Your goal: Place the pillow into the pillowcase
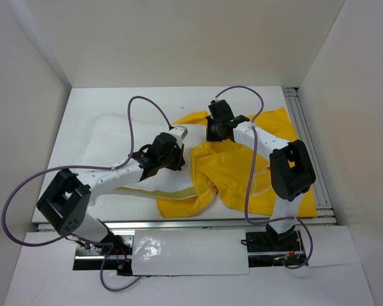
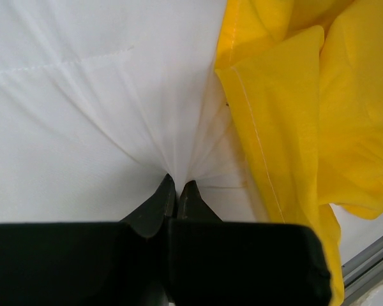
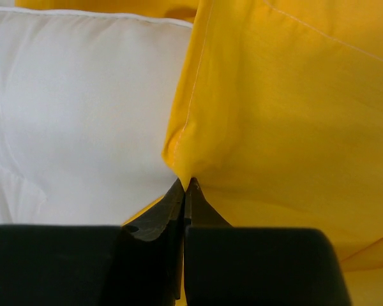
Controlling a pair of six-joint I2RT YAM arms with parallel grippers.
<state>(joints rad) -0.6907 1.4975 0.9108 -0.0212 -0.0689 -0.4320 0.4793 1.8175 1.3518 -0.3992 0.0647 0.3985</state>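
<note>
The left pincer (image 2: 177,191) was closed on a tuck of the pillow (image 2: 83,115), which spread ahead of it. The right pincer (image 3: 187,186) gripped the pillowcase (image 3: 293,115) by its edge, just beside the pillow. One pillow and one pillowcase lay on the surface (image 1: 89,99).

The pillow (image 1: 108,137) lies on the left half of the surface (image 1: 179,95), reaching toward the far left corner. The pillowcase (image 1: 230,172) lies bunched on the right half, its left edge meeting the pillow's right side near the middle. The left hand (image 2: 179,185) sits at the middle of the surface, pinched onto the pillow's cover just beside the pillowcase's hem, and the right hand (image 3: 186,183) is farther back and slightly right, pinched onto the pillowcase's edge right next to the pillow.
</note>
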